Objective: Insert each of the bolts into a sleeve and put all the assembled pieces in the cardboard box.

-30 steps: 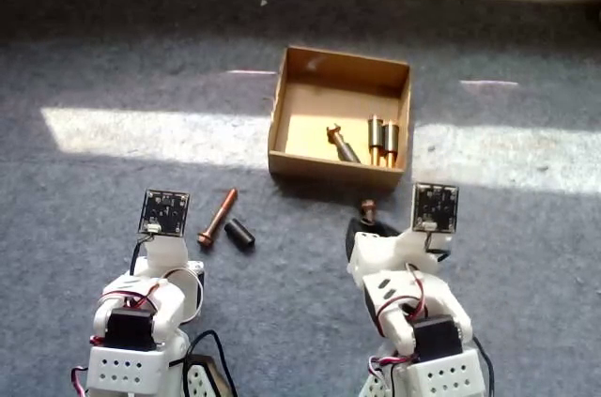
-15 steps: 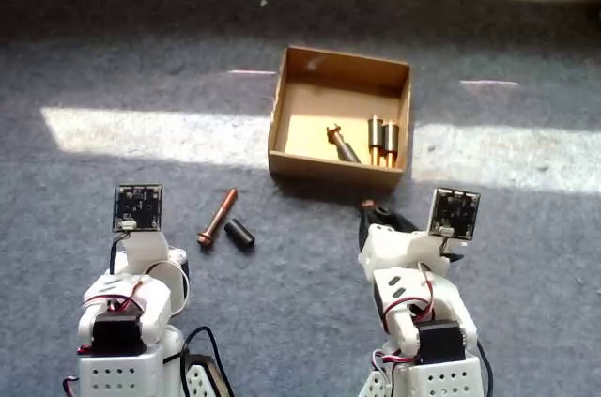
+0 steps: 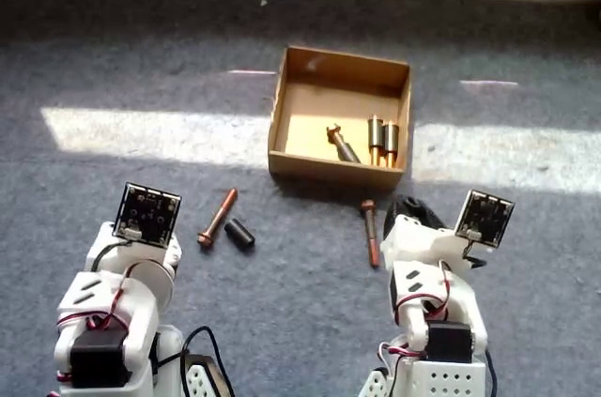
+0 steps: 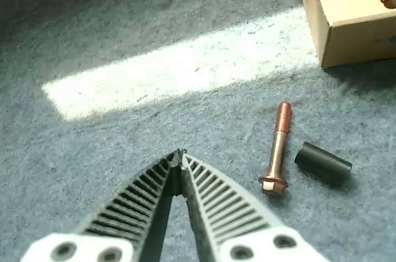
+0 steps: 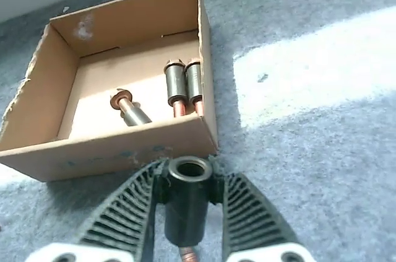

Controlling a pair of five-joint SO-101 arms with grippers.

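since the earlier frames the right arm [image 3: 427,270] had swung to its right, uncovering the right-hand bolt [image 3: 371,233]. the left arm [image 3: 117,284] had risen. the other loose parts had not shifted.

high view: the right-hand bolt lay on the grey tabletop [image 3: 300,303] just beside the right claw [image 3: 410,208], on the side toward the left arm. its long axis ran toward the cardboard box [image 3: 333,168], head at the box end. the left-hand bolt [image 3: 217,218] and loose sleeve [image 3: 238,234] lay side by side in front of the left arm, apart. three assembled pieces [image 3: 383,141] lay in the box.

left wrist view: the left claw [image 4: 179,161] was closed on nothing. the left-hand bolt lay ahead of it and off to one side, threaded end pointing away, with the loose sleeve just beyond it.

right wrist view: the right claw gripped the held sleeve [image 5: 184,203] across its body, open bore facing up. a copper end showed past the sleeve's other end; whether it sat inside could not be told.

judgement: insertion turned on bringing the left-hand bolt's axis into line with the held bore. that bolt was nearer the left arm, whose claw was empty, so the left claw would not have to reach across for it.
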